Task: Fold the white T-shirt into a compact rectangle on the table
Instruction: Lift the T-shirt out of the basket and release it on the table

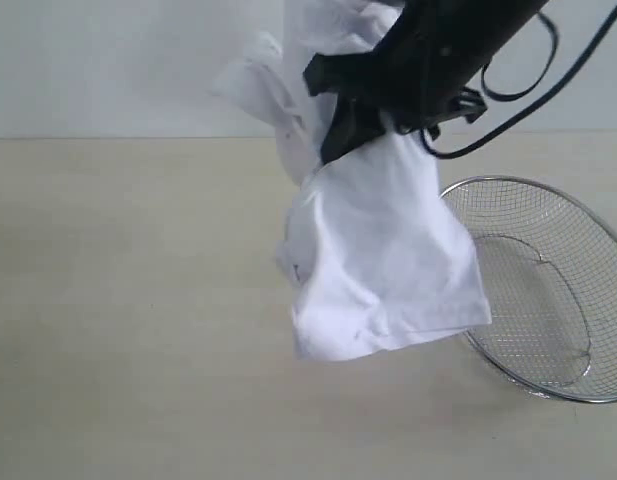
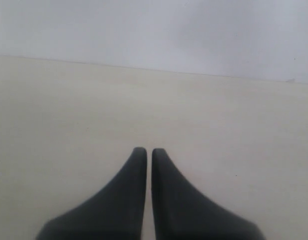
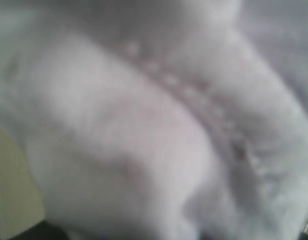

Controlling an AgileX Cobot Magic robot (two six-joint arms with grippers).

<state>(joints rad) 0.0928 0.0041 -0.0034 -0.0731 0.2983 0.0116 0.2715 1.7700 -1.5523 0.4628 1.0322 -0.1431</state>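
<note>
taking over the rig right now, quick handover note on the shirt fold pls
Left gripper: shut, holding nothing, over bare table.
Right gripper: shut on the white T-shirt, raised above the table.
White T-shirt: bunched and hanging from the right gripper, just left of the wire basket, which sits tilted on the table. Whether the bottom hem touches the table cannot be told.
Done: shirt picked up; no fold made.
Left: lay it flat on the table, spread it, then fold it into a compact rectangle.
</note>
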